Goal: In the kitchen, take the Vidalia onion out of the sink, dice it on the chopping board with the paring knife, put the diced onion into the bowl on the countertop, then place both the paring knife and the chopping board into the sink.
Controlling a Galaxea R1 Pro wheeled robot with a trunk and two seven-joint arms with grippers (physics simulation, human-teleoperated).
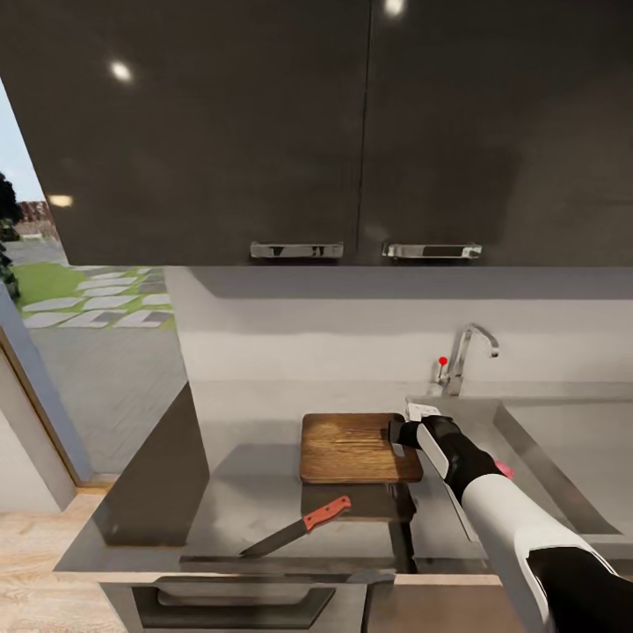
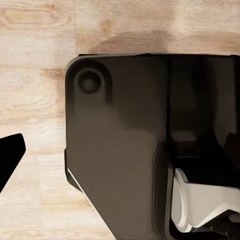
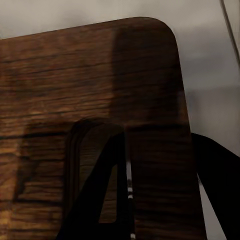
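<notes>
While the right pincer [image 1: 397, 432] straddles the chopping board [image 1: 352, 447] at its sink-side edge, seat it deep before lifting

One finger [image 3: 107, 190] lies in the handle slot, the other off the edge, jaws spread narrowly; paring knife [image 1: 299, 527] lies near the board on the desk [image 1: 220, 501]; clamp squarely, keep level

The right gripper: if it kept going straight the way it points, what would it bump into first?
Most likely the chopping board: the right gripper points straight at its wooden top by the handle slot, with nothing visible between.
</notes>
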